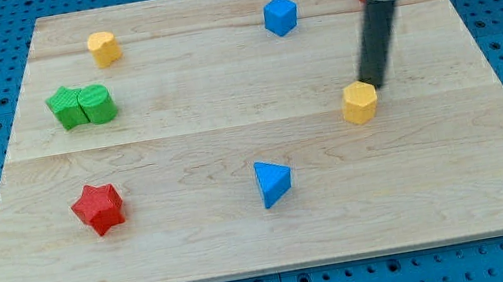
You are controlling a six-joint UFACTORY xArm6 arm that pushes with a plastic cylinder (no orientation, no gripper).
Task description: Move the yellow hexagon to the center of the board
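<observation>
The yellow hexagon [360, 102] lies on the wooden board [197, 241], right of the board's middle. My tip [375, 83] is at the end of the dark rod, just above and to the right of the yellow hexagon, touching or almost touching its upper right edge. A second yellow block [103, 48], rounder in shape, lies near the board's top left.
A blue cube [280, 15] sits near the top middle. A blue triangular block [272, 181] lies below the middle. Two green blocks [82, 105] sit side by side at the left. A red star [98, 208] lies at the lower left.
</observation>
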